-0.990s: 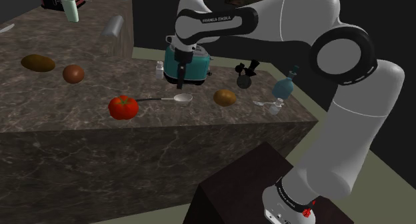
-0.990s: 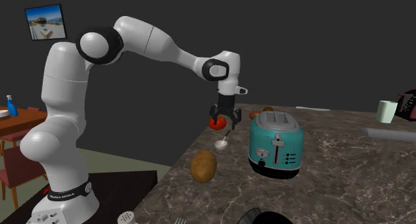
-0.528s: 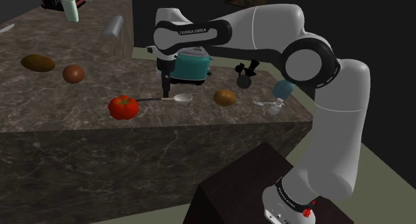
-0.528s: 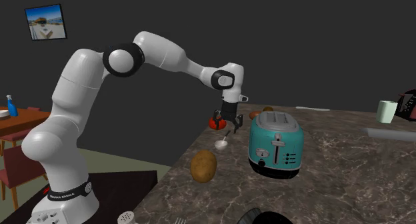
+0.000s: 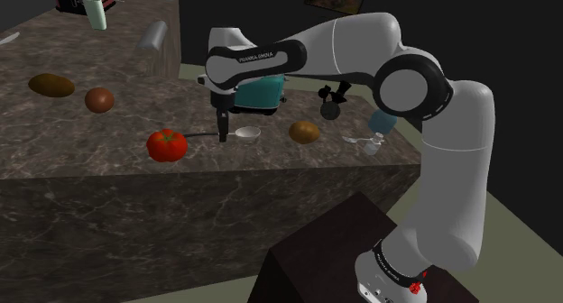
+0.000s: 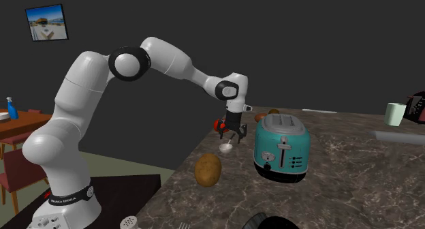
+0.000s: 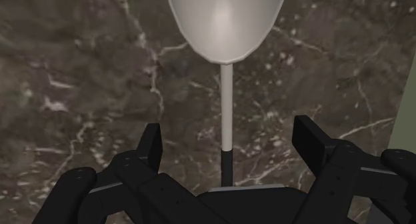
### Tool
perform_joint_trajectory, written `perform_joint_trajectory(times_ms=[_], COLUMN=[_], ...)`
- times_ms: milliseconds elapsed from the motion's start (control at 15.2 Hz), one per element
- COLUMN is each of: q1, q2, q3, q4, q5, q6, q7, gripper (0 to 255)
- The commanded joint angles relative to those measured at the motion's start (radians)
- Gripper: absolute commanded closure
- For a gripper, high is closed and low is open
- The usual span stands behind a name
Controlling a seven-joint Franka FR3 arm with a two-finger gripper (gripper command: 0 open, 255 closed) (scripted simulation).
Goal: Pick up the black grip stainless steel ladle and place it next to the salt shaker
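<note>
I see the ladle (image 5: 248, 133) lying flat on the dark stone bench (image 5: 81, 152). In the shoulder view it lies between the red tomato (image 5: 167, 145) and the brown potato (image 5: 304, 132). Its bowl points at the potato and its thin handle points at the tomato. It is near both but touches neither. The blue-green toaster (image 5: 267, 94) stands behind it, partly hidden by the arm.

The end effector (image 5: 222, 135) hangs straight down over the handle, just beside the bowl, very low over the bench. In the second exterior view the end effector (image 6: 236, 133) is just above the ladle's bowl (image 6: 226, 148), with the toaster (image 6: 281, 149) near it on that view's right and the potato (image 6: 208, 170) closer to the camera.

In the wrist view the end effector (image 7: 230, 133) is spread wide. Its two black fingers (image 7: 150, 146) stand one on each side of the handle, and neither touches it. The ladle (image 7: 227, 29) has a pale round bowl and a light stem that turns black close to the hand. I am not holding anything.
</note>
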Motion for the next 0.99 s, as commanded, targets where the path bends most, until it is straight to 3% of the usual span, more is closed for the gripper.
perform_joint_trajectory(times_ms=[0, 330, 396, 924], q1=[-0.001, -0.001, -0.001, -0.001], q2=[0.002, 0.002, 0.002, 0.002], q3=[0.000, 0.000, 0.000, 0.000], q4=[-0.002, -0.002, -0.002, -0.002], q5=[0.000, 0.000, 0.000, 0.000], q6=[0.004, 0.004, 0.004, 0.004], q7=[-0.001, -0.001, -0.001, -0.001], gripper=[0, 0, 255, 255])
